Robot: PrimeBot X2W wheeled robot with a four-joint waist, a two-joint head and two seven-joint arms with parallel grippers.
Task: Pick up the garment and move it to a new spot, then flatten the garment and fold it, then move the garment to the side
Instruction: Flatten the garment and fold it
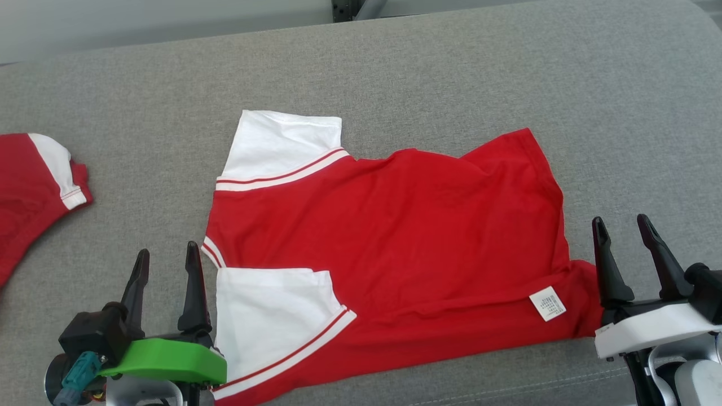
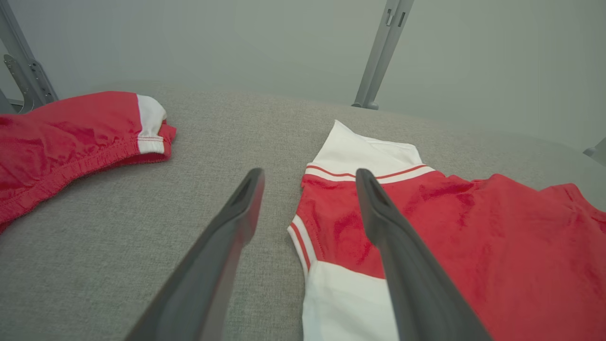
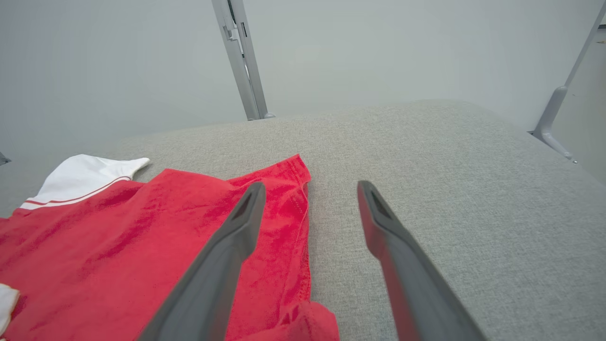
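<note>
Head view: red garment being shown spread flat, mid grey fabric surface. Left gripper, right gripper being held wide, empty, flanking it. Second red garment at left edge; metal post, pale wall behind.

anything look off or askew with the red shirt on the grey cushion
Yes: the red shirt with white sleeves lies mostly flat, but its hem corner by the right gripper is bunched up, with a white label exposed.
</note>
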